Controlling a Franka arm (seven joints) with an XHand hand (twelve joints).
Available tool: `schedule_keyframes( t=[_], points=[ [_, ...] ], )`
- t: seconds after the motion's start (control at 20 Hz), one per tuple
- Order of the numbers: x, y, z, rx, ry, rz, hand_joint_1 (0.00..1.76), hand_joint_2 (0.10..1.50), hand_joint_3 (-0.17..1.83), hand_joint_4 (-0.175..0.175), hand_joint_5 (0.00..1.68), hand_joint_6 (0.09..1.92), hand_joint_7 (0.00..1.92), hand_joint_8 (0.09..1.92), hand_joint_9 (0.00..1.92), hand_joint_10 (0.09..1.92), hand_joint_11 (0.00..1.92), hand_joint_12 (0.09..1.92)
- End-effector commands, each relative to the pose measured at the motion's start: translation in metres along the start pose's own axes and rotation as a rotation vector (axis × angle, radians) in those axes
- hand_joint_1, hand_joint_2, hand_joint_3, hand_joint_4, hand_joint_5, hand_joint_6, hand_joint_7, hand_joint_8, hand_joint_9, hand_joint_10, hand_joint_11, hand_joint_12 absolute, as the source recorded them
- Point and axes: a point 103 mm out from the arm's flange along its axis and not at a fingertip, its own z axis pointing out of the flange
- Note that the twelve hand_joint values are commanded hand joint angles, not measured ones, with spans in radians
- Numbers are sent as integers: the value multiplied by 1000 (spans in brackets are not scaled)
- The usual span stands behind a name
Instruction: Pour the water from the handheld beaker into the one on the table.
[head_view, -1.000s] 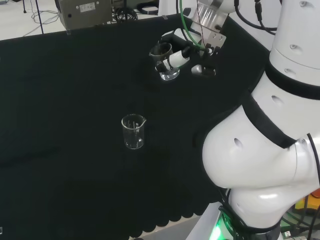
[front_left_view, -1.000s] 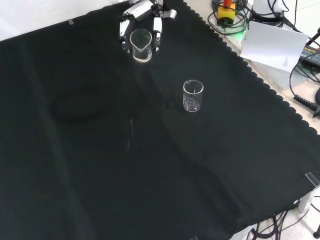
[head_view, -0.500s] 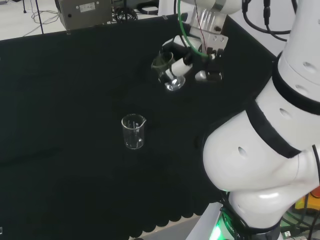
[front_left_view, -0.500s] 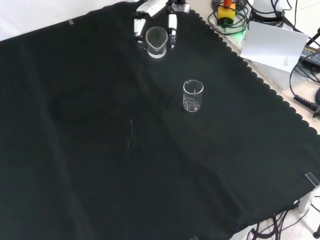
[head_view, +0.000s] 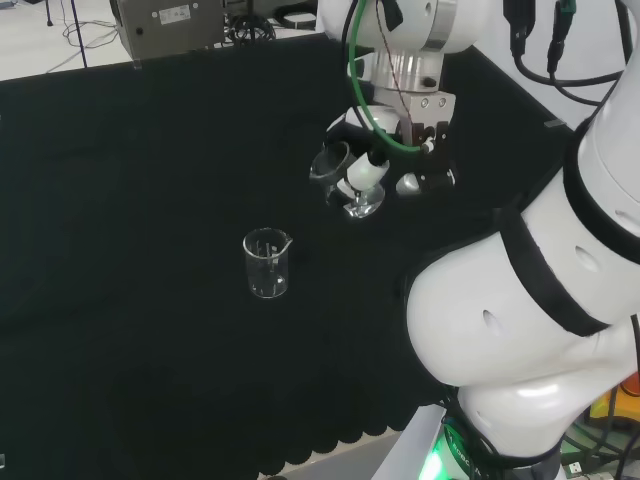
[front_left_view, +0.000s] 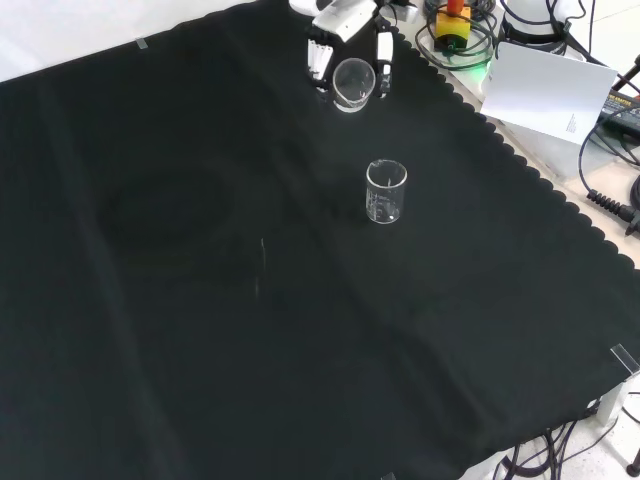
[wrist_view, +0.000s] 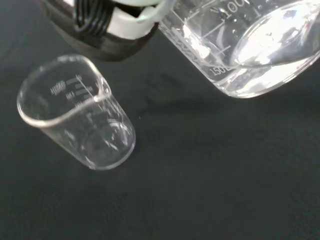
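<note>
Fingers (front_left_view: 383, 52) of the hand (head_view: 385, 165) are curled around a tilted clear glass beaker (head_view: 345, 180); an empty spouted beaker (head_view: 267, 263) is seen upright on black cloth (front_left_view: 200, 300).

1. The cloth (front_left_view: 200, 300) over the counter is plain black, with a scalloped edge.
2. The hand (head_view: 385, 170) is black and white; its fingers (front_left_view: 318, 55) are white with black parts.
3. The handheld beaker (head_view: 345, 180) is clear glass with white printed markings, and the water in it is colourless.
4. The beaker on the cloth (front_left_view: 386, 191) is clear too, with white markings.
5. The arm (head_view: 520, 330) is white with black bands; a green cable (head_view: 372, 110) loops at the wrist.
</note>
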Motion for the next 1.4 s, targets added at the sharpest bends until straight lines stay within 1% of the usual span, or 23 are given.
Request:
schedule_keyframes(
  t=[0.05,0.3,0.55,0.75,1.05,1.3,1.4],
  points=[
    [17,1,11,52,-108,-16,1410,1071,-175,-108,1104,845,1173,743,1385,451,1141,980],
    [32,9,18,90,-157,-30,1410,1070,-175,-108,1105,845,1173,743,1384,452,1140,984],
    [44,16,25,141,-202,-44,1410,1070,-175,-108,1106,843,1174,742,1383,454,1138,988],
    [52,20,30,176,-257,-48,1410,1070,-175,-108,1107,841,1175,740,1383,456,1138,990],
    [62,24,35,225,-330,-39,1410,1069,-175,-108,1109,836,1176,740,1382,459,1138,994],
    [68,26,35,249,-370,-21,1410,1069,-175,-108,1110,831,1177,741,1382,460,1142,999],
    [70,26,34,255,-401,-15,1411,1069,-175,-108,1111,831,1177,740,1382,460,1144,1001]
  ],
)
